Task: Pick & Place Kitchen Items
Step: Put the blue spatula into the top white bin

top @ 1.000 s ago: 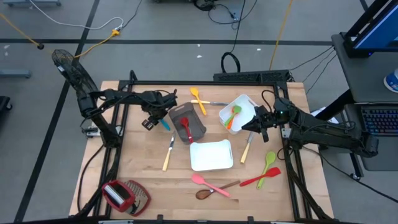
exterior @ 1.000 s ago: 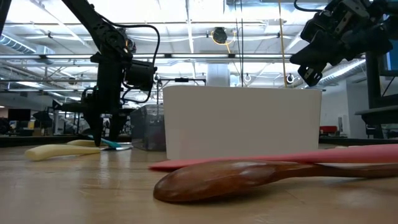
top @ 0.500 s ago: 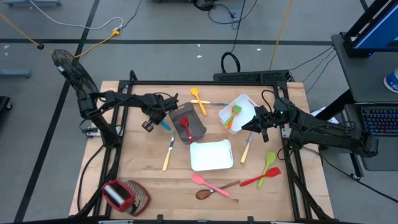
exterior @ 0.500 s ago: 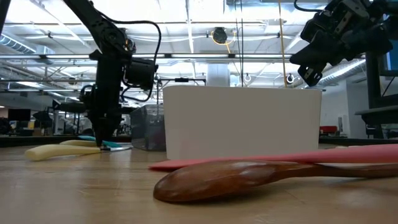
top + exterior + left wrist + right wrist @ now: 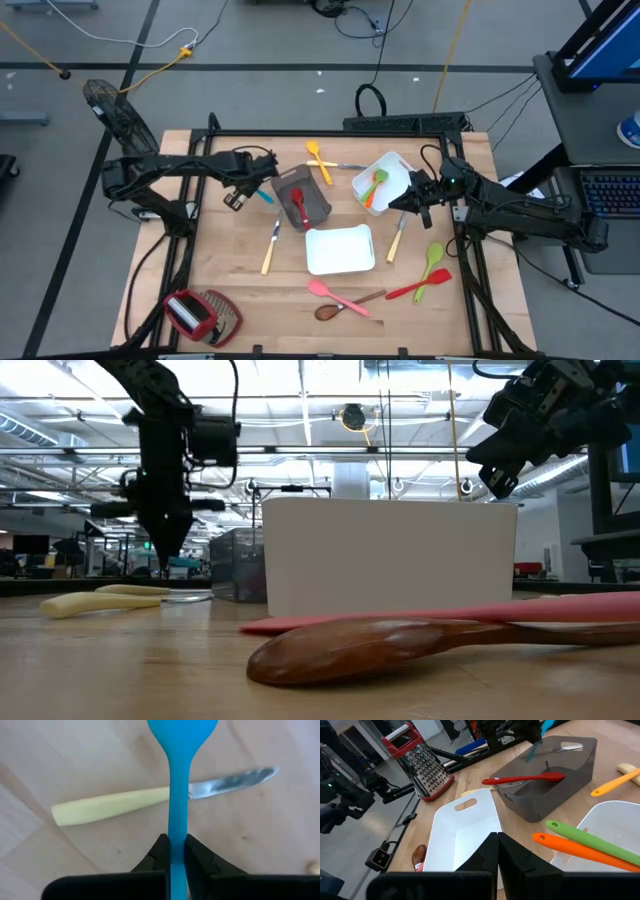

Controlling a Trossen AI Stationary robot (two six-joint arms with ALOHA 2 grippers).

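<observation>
My left gripper point(image 5: 240, 197) hangs over the table's left half, just left of the grey bin point(image 5: 318, 205), shut on a blue plastic utensil point(image 5: 179, 780). A pale-handled knife point(image 5: 125, 802) lies on the wood below it. A red utensil point(image 5: 299, 207) lies in the bin. My right gripper point(image 5: 405, 205) hovers shut and empty beside the far white tray point(image 5: 398, 162), which holds a green utensil point(image 5: 590, 840) and an orange one point(image 5: 580, 852). My left gripper pinches the blue utensil's thin handle point(image 5: 176, 845) between its two fingers, well back from the wide end point(image 5: 182, 730). The fingers come from above and lie across the handle. The utensil is lifted clear of the table, its wide end toward the grey bin.
An empty white tray point(image 5: 340, 250) sits mid-table. Loose around it lie a yellow utensil point(image 5: 318, 160), a second knife point(image 5: 397, 238), green point(image 5: 432, 260), red point(image 5: 420, 288) and pink point(image 5: 335, 295) utensils and a wooden spoon point(image 5: 340, 308). A red grater point(image 5: 200, 315) stands near left.
My left gripper has shut on the blue utensil's handle where it lay on the table, then risen, lifting the utensil clear of the wood. The left gripper has stayed above the same spot on the table.
</observation>
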